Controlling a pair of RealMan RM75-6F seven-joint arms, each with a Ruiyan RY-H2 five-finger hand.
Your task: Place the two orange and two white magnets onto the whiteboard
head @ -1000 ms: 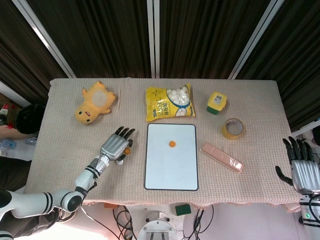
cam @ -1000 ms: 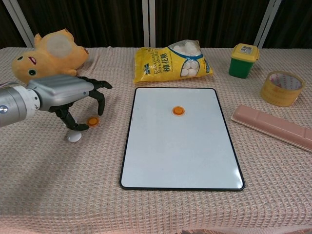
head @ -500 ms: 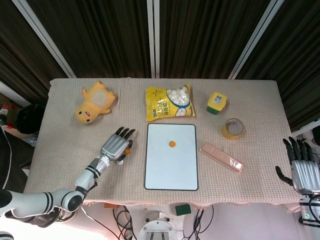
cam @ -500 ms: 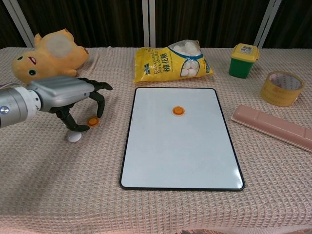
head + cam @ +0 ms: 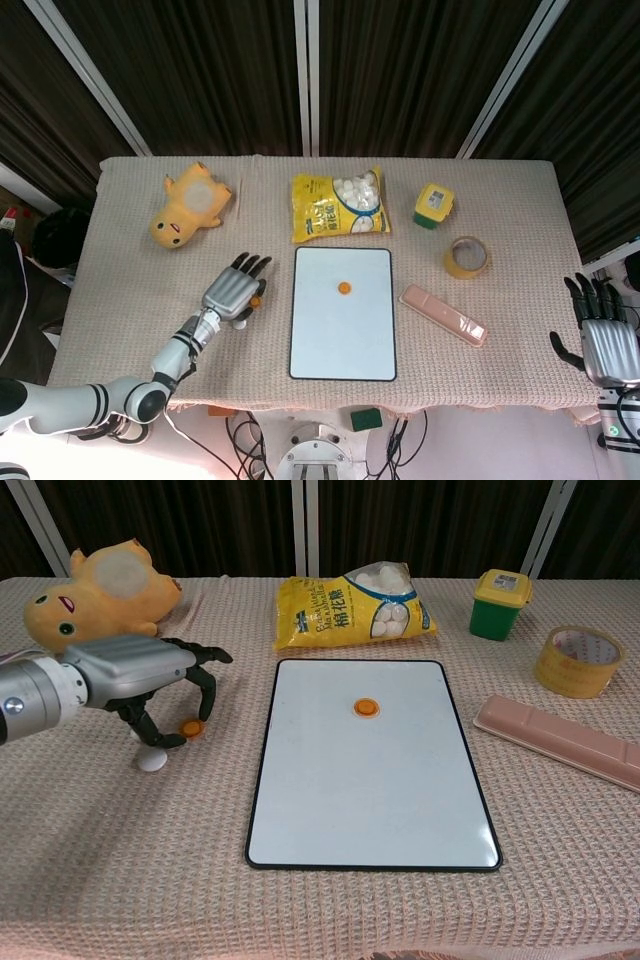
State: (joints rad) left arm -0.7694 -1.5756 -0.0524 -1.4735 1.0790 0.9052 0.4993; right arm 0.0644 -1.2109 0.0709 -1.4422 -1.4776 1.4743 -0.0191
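The whiteboard (image 5: 342, 330) (image 5: 370, 800) lies flat at the table's middle. One orange magnet (image 5: 344, 288) (image 5: 367, 707) sits on its upper part. A second orange magnet (image 5: 256, 298) (image 5: 188, 727) lies on the cloth left of the board. My left hand (image 5: 232, 290) (image 5: 140, 675) arches over it, fingers spread and curved down, thumb tip just beside it, and it holds nothing. A white magnet (image 5: 151, 761) lies on the cloth under the hand's near side. My right hand (image 5: 600, 335) hangs off the table's right edge with its fingers apart, empty.
A yellow plush toy (image 5: 100, 595) lies at the back left, and a yellow snack bag (image 5: 350, 605) lies behind the board. A green-and-yellow jar (image 5: 500, 604), a tape roll (image 5: 578, 661) and a pink case (image 5: 560, 738) are on the right.
My left hand has stayed at the orange magnet on the cloth. The magnets, the board and my right hand have not moved.
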